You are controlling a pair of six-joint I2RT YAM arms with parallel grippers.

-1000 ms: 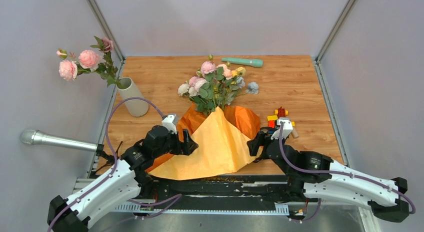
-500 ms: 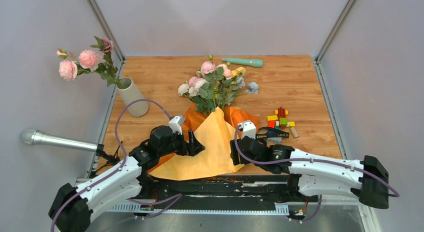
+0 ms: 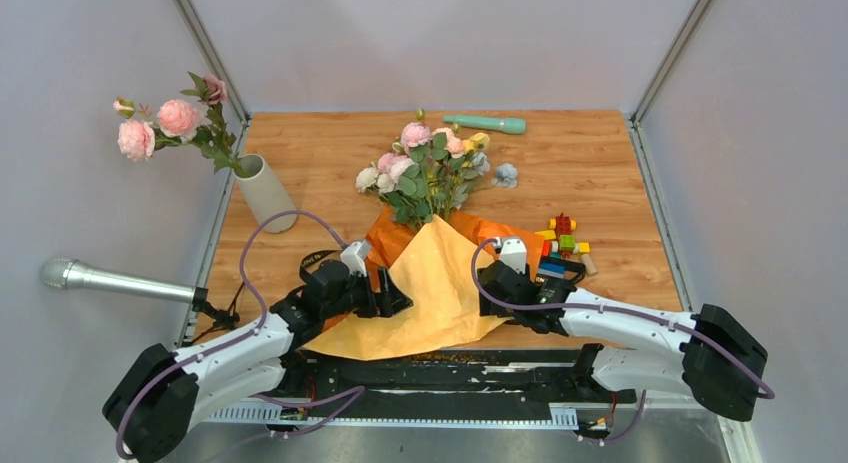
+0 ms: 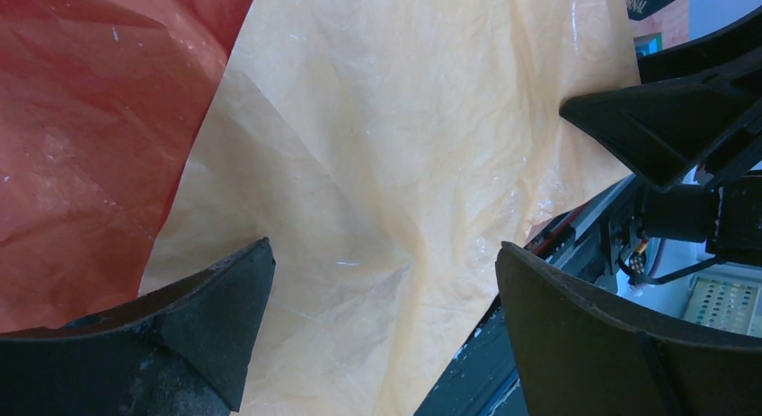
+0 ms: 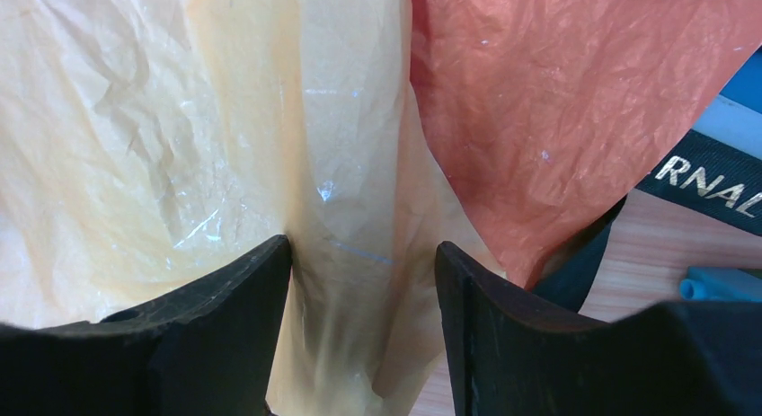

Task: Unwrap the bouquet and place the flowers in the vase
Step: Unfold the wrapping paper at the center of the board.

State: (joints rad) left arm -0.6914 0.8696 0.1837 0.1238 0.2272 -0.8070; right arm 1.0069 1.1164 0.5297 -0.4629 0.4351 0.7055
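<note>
The bouquet lies mid-table, its orange-tan paper (image 3: 435, 283) partly unfolded toward the near edge, and the flowers (image 3: 430, 168) fan out at its far end. The off-white vase (image 3: 265, 195) stands at the left and holds pink blooms (image 3: 160, 123). My left gripper (image 3: 390, 293) hovers over the paper's left side, open wide (image 4: 385, 250), with pale paper (image 4: 377, 146) below it. My right gripper (image 3: 484, 283) is at the paper's right side. Its jaws (image 5: 361, 245) stand apart astride a raised fold of pale paper (image 5: 346, 164).
A black printed strap (image 5: 710, 178) lies loose by the paper's right edge, close to small toy blocks (image 3: 562, 238). A teal stick (image 3: 485, 123) rests at the back. A grey metal tube (image 3: 100, 278) juts in from the left, beyond the table edge.
My right arm came down onto the paper's right side, and its jaws narrowed around a fold. The left gripper crept slightly right over the paper.
</note>
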